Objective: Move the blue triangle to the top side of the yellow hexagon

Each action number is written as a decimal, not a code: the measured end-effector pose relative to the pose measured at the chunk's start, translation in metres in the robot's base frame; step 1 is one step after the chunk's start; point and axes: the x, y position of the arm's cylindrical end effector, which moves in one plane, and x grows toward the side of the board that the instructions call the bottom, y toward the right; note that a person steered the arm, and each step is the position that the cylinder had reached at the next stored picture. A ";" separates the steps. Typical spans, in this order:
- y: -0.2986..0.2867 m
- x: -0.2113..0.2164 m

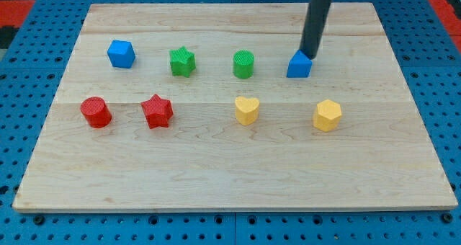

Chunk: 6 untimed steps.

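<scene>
The blue triangle sits on the wooden board toward the view's upper right. The yellow hexagon lies below it and a little to the right. My tip is at the triangle's upper right edge, touching it or nearly so. The dark rod rises from there to the view's top.
Other blocks on the wooden board: a blue cube, a green star, a green cylinder, a red cylinder, a red star and a yellow heart. A blue pegboard surrounds the board.
</scene>
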 end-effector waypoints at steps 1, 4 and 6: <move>-0.003 -0.004; -0.001 -0.003; -0.016 0.014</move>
